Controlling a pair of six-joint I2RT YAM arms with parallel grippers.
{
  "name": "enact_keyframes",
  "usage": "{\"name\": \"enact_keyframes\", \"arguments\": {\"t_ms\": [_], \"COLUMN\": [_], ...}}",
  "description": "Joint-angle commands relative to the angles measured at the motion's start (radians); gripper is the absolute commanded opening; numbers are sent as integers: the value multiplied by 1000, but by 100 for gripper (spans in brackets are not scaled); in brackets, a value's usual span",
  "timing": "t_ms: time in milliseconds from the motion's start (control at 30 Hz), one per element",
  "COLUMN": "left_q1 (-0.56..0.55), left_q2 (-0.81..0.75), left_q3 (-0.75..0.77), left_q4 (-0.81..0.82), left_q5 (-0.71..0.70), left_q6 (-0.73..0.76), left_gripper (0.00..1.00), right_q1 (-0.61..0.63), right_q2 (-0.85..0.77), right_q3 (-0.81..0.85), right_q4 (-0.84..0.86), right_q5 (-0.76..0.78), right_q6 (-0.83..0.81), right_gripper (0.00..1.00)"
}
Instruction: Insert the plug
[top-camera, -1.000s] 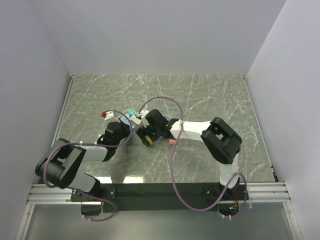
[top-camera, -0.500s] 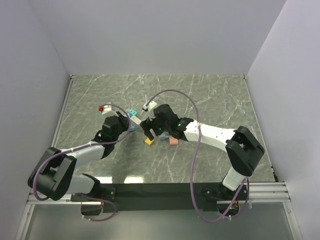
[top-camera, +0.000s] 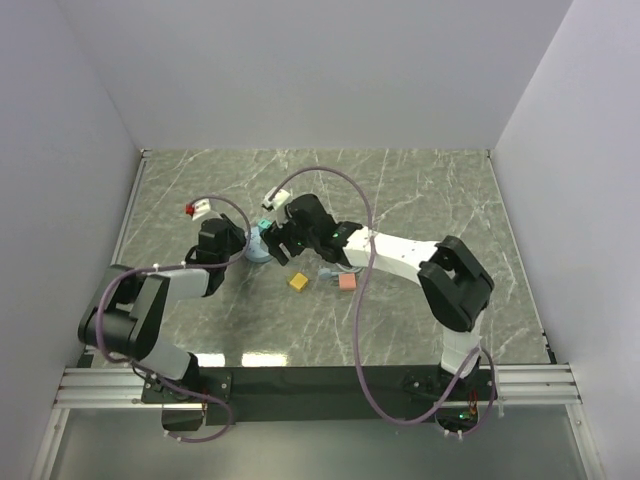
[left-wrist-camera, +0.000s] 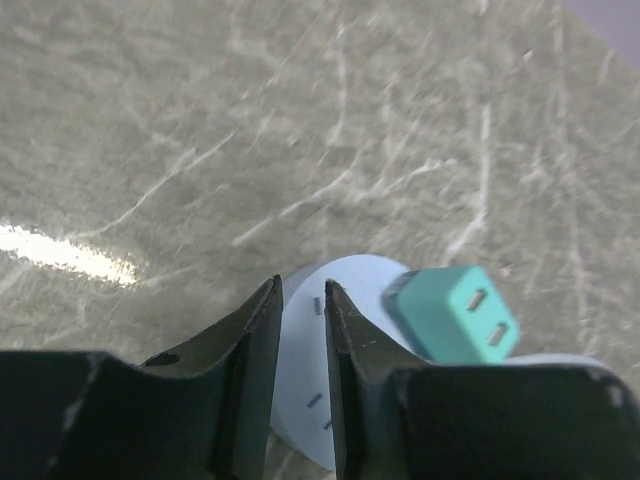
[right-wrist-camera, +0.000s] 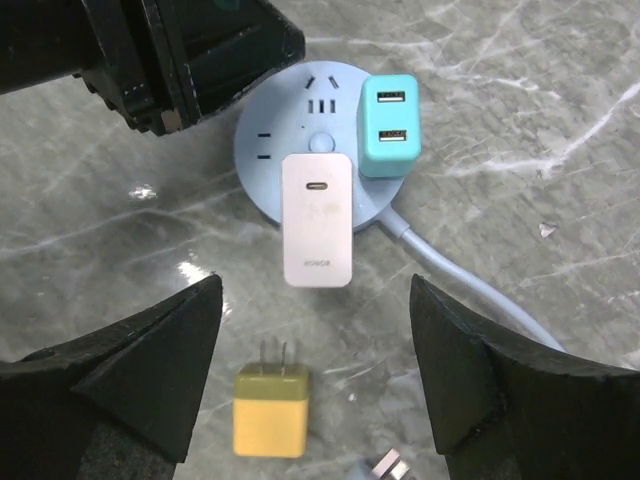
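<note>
This is a robotics lab test cell. A round blue socket hub (right-wrist-camera: 262, 175) lies on a marble-patterned table (top-camera: 430, 190). Behind the hub and to either side of it, plain pale panel walls (top-camera: 320, 70) box the table in. In front of the hub, an aluminium rail (top-camera: 110, 385) along the table's near edge carries two bolted robot arms (top-camera: 400, 255) trailing looped purple cables (top-camera: 358, 340).

Marble table (top-camera: 420, 190) — power strip (right-wrist-camera: 285, 140), yellow plug (right-wrist-camera: 269, 425)
</note>
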Motion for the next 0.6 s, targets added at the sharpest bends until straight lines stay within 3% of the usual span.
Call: {"name": "enact_keyframes", "arguments": {"t_ms": [0, 333, 567], "left_q1": [15, 24, 30], "left_q2": [59, 148, 194], "left_q3": [37, 81, 114], "left_q4": [83, 119, 116], "left_q5": [41, 58, 77], "left_q6": [15, 15, 16], "left_gripper": [30, 31, 30], "right_q1": [7, 21, 24], "right_q2": [46, 156, 204], "right_q3": [77, 204, 253], "right_q4": [21, -42, -77], "right_q5": [-8, 23, 43], "right_q6": [-28, -63, -72], "right_gripper": [81, 77, 61]}}
